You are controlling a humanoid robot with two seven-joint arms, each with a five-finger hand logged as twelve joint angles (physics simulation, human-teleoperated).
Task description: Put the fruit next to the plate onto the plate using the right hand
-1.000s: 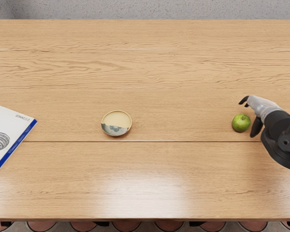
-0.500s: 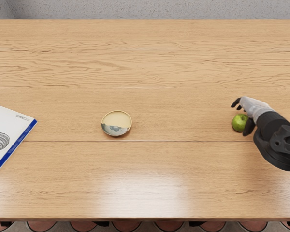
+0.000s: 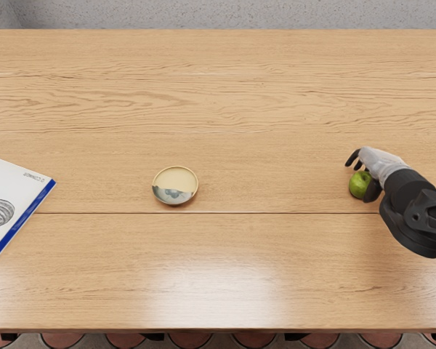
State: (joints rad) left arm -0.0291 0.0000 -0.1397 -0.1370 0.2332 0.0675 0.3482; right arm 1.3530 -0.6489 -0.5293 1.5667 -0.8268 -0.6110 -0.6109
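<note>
A small green fruit [image 3: 358,185] lies on the wooden table near its right edge. My right hand [image 3: 362,176] comes in from the right and cups it: the dark fingers [image 3: 353,158] arch just over its top, and the thumb sits against its lower right side. The fingers are still spread, not clamped, and the fruit rests on the table. The plate [image 3: 176,178], a small cream dish with a blue-grey patch on its rim, stands far to the left near the table's middle. The left arm is out of view.
A white and blue booklet [image 3: 7,203] lies at the left edge of the table [image 3: 225,109]. The table's front edge runs along the bottom of the view.
My right hand has moved left from beside the fruit until it closed in around it. The fruit and the plate have stayed where they were.
</note>
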